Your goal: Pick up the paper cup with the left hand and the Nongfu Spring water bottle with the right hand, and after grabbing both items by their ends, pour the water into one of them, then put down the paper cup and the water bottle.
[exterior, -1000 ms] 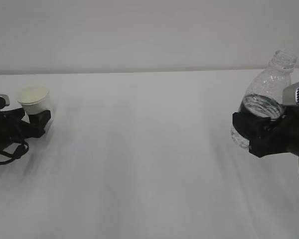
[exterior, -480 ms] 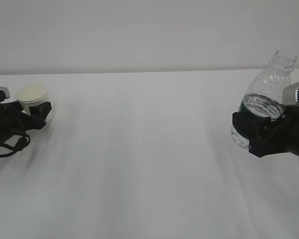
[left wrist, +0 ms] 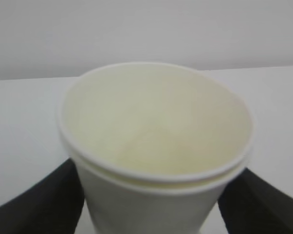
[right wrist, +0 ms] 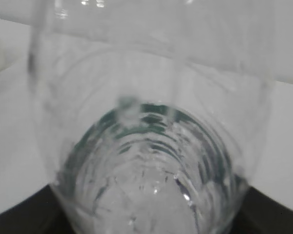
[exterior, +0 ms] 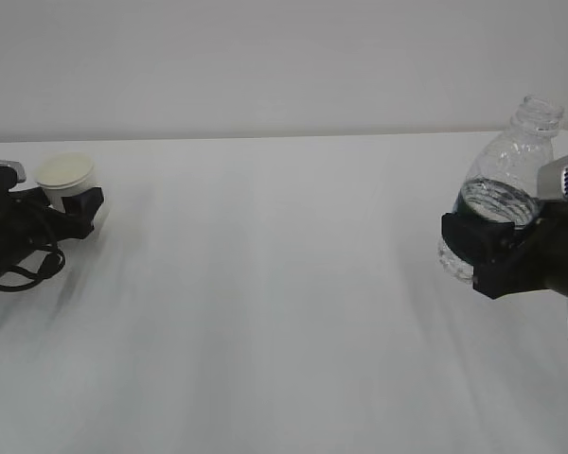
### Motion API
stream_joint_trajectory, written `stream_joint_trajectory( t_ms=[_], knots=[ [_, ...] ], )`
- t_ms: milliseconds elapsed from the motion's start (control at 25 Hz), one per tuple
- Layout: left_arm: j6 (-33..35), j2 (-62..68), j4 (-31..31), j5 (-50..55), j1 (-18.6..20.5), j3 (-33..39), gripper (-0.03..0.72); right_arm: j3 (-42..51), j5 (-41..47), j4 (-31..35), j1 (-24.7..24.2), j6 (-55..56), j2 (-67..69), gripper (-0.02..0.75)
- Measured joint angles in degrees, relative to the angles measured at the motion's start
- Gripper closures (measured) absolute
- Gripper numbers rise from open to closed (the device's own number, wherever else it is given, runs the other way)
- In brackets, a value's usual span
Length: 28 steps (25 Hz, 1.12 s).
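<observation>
I am seeing the right hand (exterior: pixel 488 253) at the right edge of the white table (exterior: pixel 284 312), and it is squeezing the Nongfu Spring water bottle (exterior: pixel 500 194) low on its body. The bottle is leaning a little, with its open neck pointing up. Farther back on the left, the left hand (exterior: pixel 74 210) is wrapping its black fingers (left wrist: pixel 39 200) around the paper cup (exterior: pixel 66 178), one on each side. My left wrist camera is showing the cup's cream inside (left wrist: pixel 156 122). My right wrist camera is showing the water (right wrist: pixel 151 195) sitting low inside the bottle.
</observation>
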Motion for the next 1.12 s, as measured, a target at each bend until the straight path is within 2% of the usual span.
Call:
stream_joint_trajectory(
  t_ms=[720, 1120],
  knots=[
    [-0.49, 2.12, 1.55, 1.34, 0.0, -4.09, 0.098, 0.0, 0.0, 0.0, 0.0, 0.03, 0.0, 0.282],
    [-0.7, 2.12, 3.73, 1.11, -0.22, -4.09, 0.152, 0.0, 0.0, 0.0, 0.0, 0.03, 0.0, 0.282]
  ],
)
